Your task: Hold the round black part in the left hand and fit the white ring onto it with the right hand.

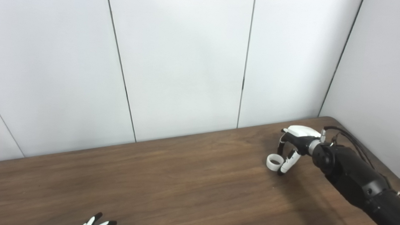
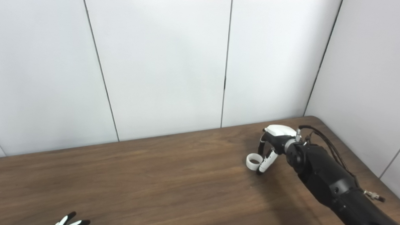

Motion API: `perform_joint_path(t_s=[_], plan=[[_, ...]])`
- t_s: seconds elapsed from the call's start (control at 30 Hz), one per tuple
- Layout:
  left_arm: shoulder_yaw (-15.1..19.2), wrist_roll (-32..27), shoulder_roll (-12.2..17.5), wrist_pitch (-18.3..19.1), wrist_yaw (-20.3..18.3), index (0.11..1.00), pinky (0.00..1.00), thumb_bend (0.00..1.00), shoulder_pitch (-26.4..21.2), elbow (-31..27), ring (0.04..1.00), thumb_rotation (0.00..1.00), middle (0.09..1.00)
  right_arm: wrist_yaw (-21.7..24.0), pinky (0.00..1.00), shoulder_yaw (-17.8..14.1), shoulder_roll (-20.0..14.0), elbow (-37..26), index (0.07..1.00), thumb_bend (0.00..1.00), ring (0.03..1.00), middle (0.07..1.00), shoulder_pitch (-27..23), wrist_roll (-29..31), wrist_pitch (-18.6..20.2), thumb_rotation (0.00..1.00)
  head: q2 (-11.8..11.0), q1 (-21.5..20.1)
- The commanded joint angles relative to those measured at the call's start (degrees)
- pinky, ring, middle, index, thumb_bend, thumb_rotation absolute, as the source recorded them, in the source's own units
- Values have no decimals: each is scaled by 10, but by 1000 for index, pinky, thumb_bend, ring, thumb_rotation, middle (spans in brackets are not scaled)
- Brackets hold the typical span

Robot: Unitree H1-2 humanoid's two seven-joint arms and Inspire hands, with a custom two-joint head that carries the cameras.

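The white ring is at the far right of the brown table, low over or on its surface. My right hand reaches in from the right, and its fingers and thumb are partly curled at the ring's right side, not gripping it. The ring also shows in the right eye view. Only the fingertips of my left hand show at the bottom left edge, spread apart with nothing between them. The round black part is not in view.
White wall panels stand right behind the table's far edge and along its right side. The black right forearm lies over the table's right corner.
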Motion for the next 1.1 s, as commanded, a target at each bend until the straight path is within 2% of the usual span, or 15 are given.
perform_joint_path(t_s=[0.0, 0.47, 0.63, 0.83, 1.07], plan=[[-2, -3, -1, -13, 12, 480, 1000, 518, -11, 6, 1000, 40, 858, 30, 972, 12, 5, 10, 972, 1000, 1000, 1000, 25, 5, 0, 235, -1, -1], [-7, 7, -6, -20, 25, 479, 1000, 518, -34, 47, 1000, 39, 856, 18, 979, 6, 4, 10, 1000, 981, 1000, 1000, 31, 11, -6, 217, -17, -6], [-11, 8, -7, -22, 30, 480, 1000, 518, -42, 60, 1000, 39, 854, 39, 999, 6, -6, -8, 1000, 1000, 1000, 1000, 27, 13, 8, 258, -21, -7], [-15, 10, -7, -20, 34, 480, 1000, 518, -47, 67, 1000, 39, 854, 93, 1000, 11, -19, -28, 1000, 1000, 1000, 1000, 12, 19, 32, 316, -25, -8], [-16, 11, -6, -24, 39, 480, 1000, 518, -48, 71, 1000, 39, 854, 123, 979, 11, -22, -46, 1000, 1000, 1000, 1000, 12, 20, 48, 307, -26, -7]])
